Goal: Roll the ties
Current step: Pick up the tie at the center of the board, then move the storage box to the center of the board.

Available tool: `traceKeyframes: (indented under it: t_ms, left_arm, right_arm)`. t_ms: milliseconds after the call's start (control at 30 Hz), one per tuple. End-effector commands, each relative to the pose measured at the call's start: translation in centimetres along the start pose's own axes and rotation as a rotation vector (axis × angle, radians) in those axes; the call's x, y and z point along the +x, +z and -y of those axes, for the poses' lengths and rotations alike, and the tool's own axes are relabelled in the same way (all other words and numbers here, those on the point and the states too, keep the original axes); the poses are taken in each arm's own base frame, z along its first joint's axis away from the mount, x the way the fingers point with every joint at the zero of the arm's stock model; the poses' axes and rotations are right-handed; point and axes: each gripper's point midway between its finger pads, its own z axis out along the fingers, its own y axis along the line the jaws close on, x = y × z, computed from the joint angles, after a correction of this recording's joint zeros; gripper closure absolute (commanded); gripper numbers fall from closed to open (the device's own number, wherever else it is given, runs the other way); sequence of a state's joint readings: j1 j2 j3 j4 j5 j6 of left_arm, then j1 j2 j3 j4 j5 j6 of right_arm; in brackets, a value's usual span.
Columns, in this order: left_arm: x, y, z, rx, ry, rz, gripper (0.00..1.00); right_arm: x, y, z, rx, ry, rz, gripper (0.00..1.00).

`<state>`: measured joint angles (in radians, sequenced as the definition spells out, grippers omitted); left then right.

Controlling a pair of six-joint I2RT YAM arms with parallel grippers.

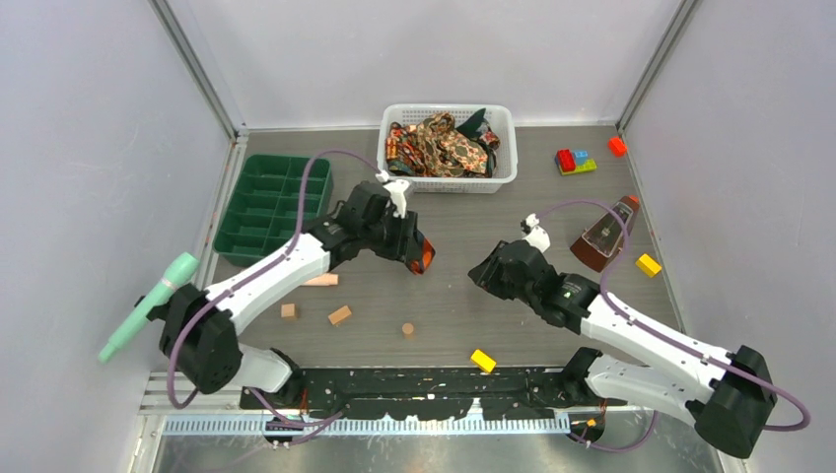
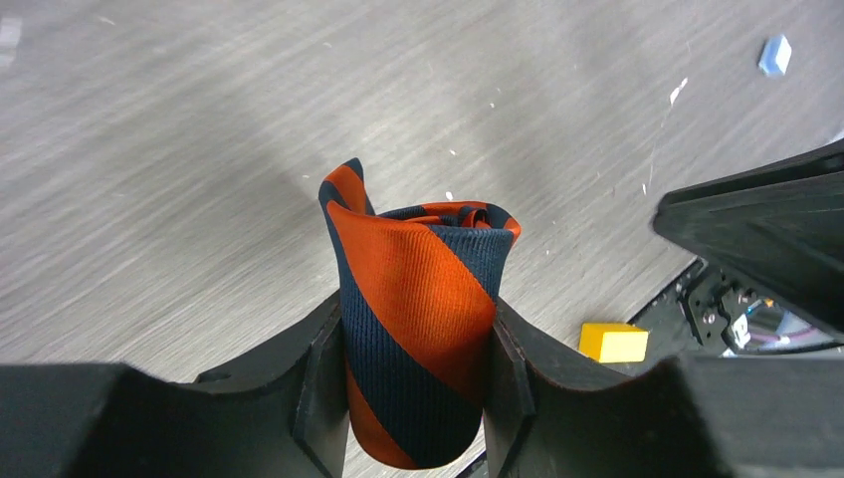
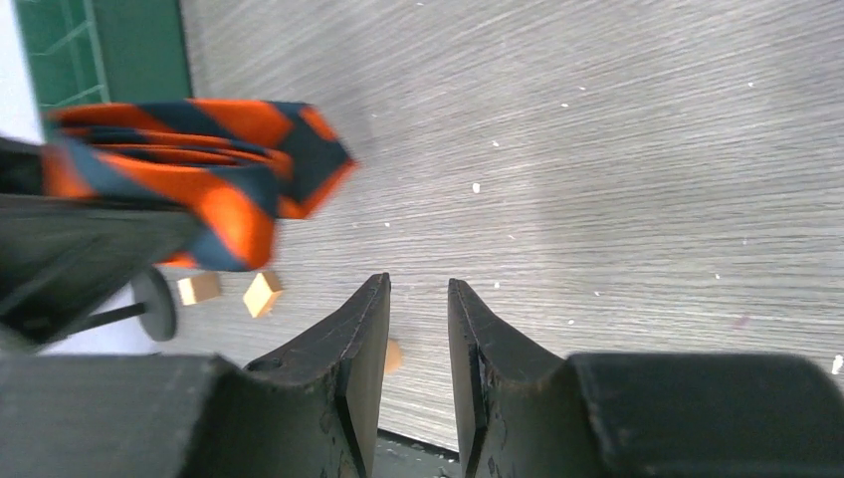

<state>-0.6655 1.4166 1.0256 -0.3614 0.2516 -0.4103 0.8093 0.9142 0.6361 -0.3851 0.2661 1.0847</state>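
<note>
Clamping rolled striped tie (image 2: 408,249) in left gripper (image 2: 416,329), with right gripper (image 3: 418,299) parted, empty. Likely to unroll on release given loose outer flap; needs pinning first.

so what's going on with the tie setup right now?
The left hand grips a rolled orange-and-navy striped tie upright, well above the table. The right hand sits close beside it, slightly open with nothing in it. More ties lie in a loose heap in the white basket at the back of the table.
</note>
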Motion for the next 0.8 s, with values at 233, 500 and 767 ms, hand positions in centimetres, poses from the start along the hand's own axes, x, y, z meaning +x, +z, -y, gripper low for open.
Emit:
traceKeyframes:
  t_ms: [233, 500, 767]
  left_arm:
    - [-7.0, -16.1, -1.4, -0.353, 0.03, 0.286, 0.61]
    - [-8.5, -26.0, -1.3, -0.464, 0.025, 0.466, 0.62]
    - [-8.1, -30.3, -1.3, -0.492, 0.012, 0.543, 0.62]
  right_arm:
    - [1.3, 5.8, -5.2, -0.077, -0.053, -0.088, 0.66]
    - [5.4, 11.9, -17.3, -0.364, -0.059, -0.313, 0.71]
    - [9.5, 14.8, -29.6, -0.614, -0.09, -0.411, 0.71]
